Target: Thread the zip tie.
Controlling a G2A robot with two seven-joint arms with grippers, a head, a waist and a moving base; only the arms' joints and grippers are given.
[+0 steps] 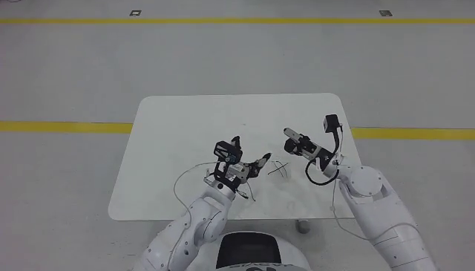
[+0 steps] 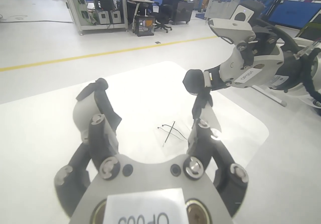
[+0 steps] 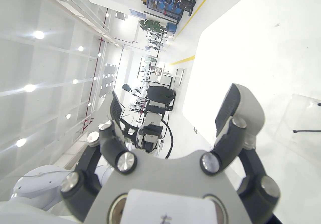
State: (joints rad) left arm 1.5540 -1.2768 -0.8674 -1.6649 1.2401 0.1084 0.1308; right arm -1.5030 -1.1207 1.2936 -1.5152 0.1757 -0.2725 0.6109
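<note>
Since nothing was yet grasped, two zip ties (image 2: 172,130) lay crossed near the tabletop's (image 1: 223,115) middle, between the left end effector (image 2: 150,94) and the right end effector (image 3: 175,99), both spread apart, seemingly poised for pickup.

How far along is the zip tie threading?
Done: nothing; two black zip ties lie crossed, unthreaded, on the table. In hand: nothing; the left gripper and right gripper are open and empty, either side of them. Left: pick up, thread.

Two thin black zip ties (image 1: 278,168), loose, flat, crossed in X; on table (image 1: 185,122), robot-side half, slightly right of middle.
</note>
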